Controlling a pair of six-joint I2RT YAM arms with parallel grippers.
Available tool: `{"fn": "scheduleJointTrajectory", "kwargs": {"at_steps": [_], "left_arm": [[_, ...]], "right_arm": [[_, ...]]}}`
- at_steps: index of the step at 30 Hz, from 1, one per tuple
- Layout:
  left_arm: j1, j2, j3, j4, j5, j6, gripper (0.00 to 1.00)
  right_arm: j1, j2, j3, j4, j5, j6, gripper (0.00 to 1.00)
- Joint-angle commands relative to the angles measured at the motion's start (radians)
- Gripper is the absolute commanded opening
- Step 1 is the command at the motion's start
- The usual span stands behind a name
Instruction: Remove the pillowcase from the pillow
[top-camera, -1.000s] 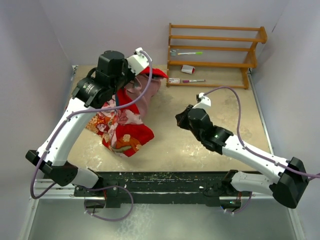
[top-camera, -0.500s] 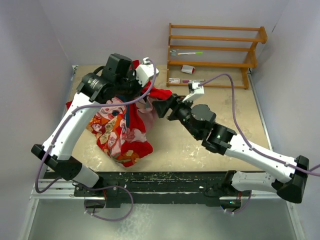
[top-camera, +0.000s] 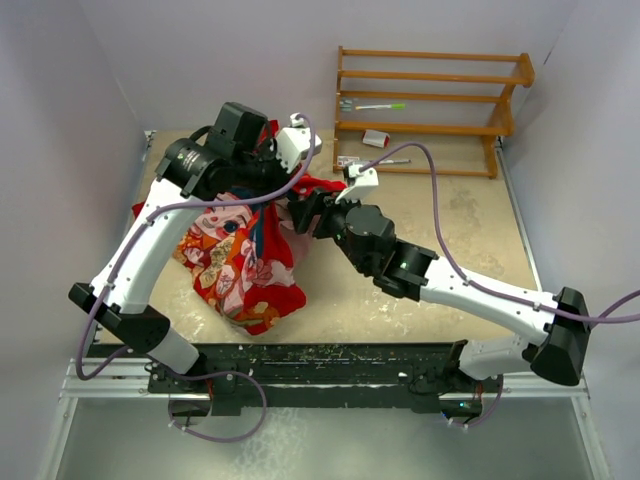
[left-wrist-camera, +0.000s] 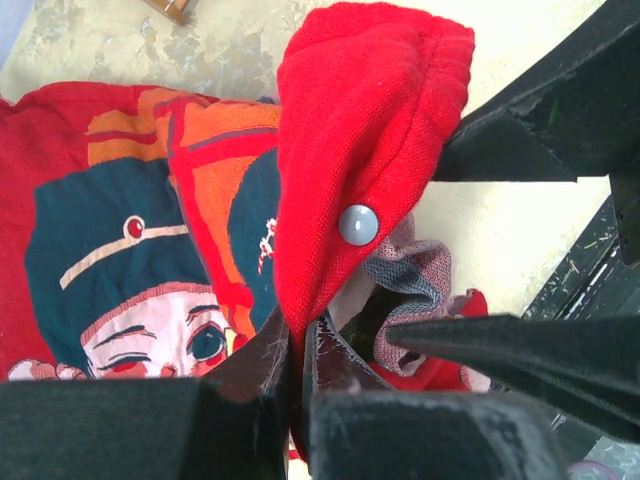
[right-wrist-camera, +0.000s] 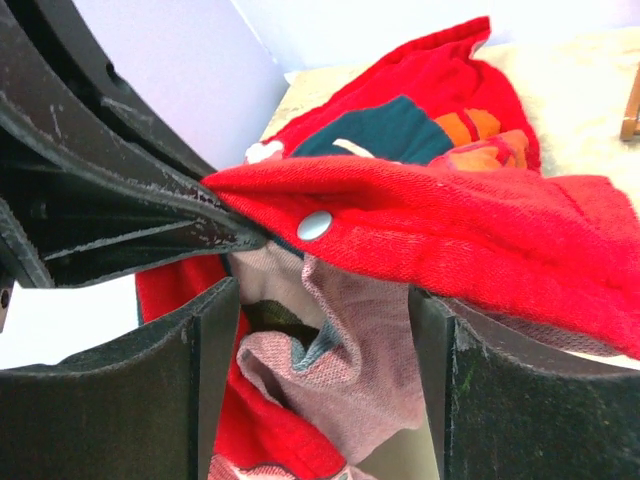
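The pillowcase (top-camera: 240, 262) is a red cover printed with a cartoon girl, bunched at the table's left. My left gripper (top-camera: 280, 185) is shut on its red hem (left-wrist-camera: 340, 150) beside a metal snap (left-wrist-camera: 358, 223) and holds that edge up. My right gripper (top-camera: 298, 212) is open at the raised mouth. Its fingers (right-wrist-camera: 185, 385) stand on either side of the pale pink inner fabric (right-wrist-camera: 370, 350), just under the hem (right-wrist-camera: 450, 230). In the left wrist view the right gripper's black fingers (left-wrist-camera: 500, 340) reach in from the right. The pillow is hidden.
A wooden rack (top-camera: 430, 110) stands at the back right with markers and small items on it. A pen (top-camera: 385, 161) lies on its bottom level. Walls close in on the left, back and right sides of the table (top-camera: 420, 220).
The right arm has swung left from mid-table to the pillowcase mouth, and its gripper has gone from shut to open. The left gripper has lowered the hem slightly, still pinching it.
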Motion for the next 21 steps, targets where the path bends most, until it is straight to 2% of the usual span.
{"fn": "scheduleJointTrajectory", "kwargs": {"at_steps": [1,5,11,13,15,17,21], "left_arm": [[0.004,-0.035,0.052,0.029,0.022,0.005,0.00],[0.004,-0.037,0.065,0.016,0.035,0.005,0.00],[0.004,-0.053,0.068,0.010,0.035,0.013,0.00],[0.004,-0.057,0.070,0.004,0.039,0.014,0.00],[0.004,-0.063,0.071,0.000,0.035,0.017,0.00],[0.005,-0.070,0.062,0.005,0.024,0.024,0.00],[0.005,-0.094,0.028,0.041,-0.048,0.046,0.00]], "right_arm": [[0.005,0.000,0.028,0.031,0.100,-0.007,0.68],[0.018,0.094,0.109,-0.015,0.146,-0.008,0.59],[0.028,0.190,0.135,-0.014,0.182,0.028,0.55],[0.028,0.201,0.142,-0.038,0.202,0.063,0.45],[0.027,0.194,0.138,-0.081,0.209,0.102,0.29],[0.028,0.162,0.108,-0.080,0.203,0.121,0.18],[0.028,0.078,0.017,-0.066,0.212,0.152,0.02]]}}
